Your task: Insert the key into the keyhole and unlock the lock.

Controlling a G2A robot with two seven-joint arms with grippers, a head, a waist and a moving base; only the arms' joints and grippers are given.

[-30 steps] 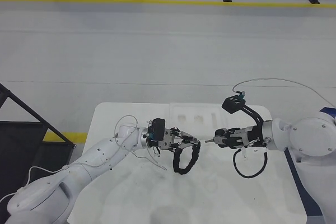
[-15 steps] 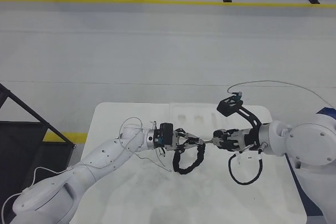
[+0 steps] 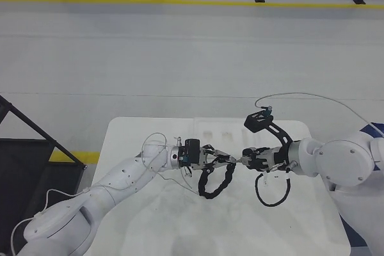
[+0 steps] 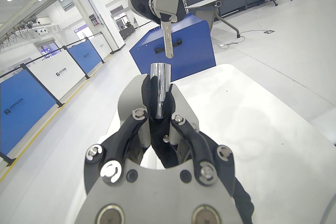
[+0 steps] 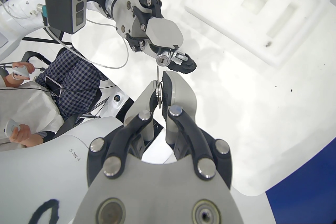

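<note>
My left gripper (image 4: 157, 86) is shut on the chrome lock cylinder (image 4: 160, 78), and the lock's black cable loop (image 3: 215, 182) hangs under it above the table. My right gripper (image 5: 158, 80) is shut on the key (image 5: 158, 78), gripping its head with the blade sticking out. In the left wrist view the key (image 4: 167, 41) points at the cylinder's end with a small gap between them. In the right wrist view the keyhole (image 5: 162, 60) faces the key tip, nearly in line with it. The two grippers meet over the table's middle (image 3: 233, 158).
A white foam tray (image 3: 227, 134) with rectangular pockets lies at the table's far edge behind the grippers. A thin black cord loop (image 3: 272, 192) dangles below the right gripper. The white table (image 3: 147, 217) spreads bare toward the near side.
The left gripper with the lock has shifted right and the right gripper with the key has shifted left. The gap between key tip and lock has shrunk to a sliver.
</note>
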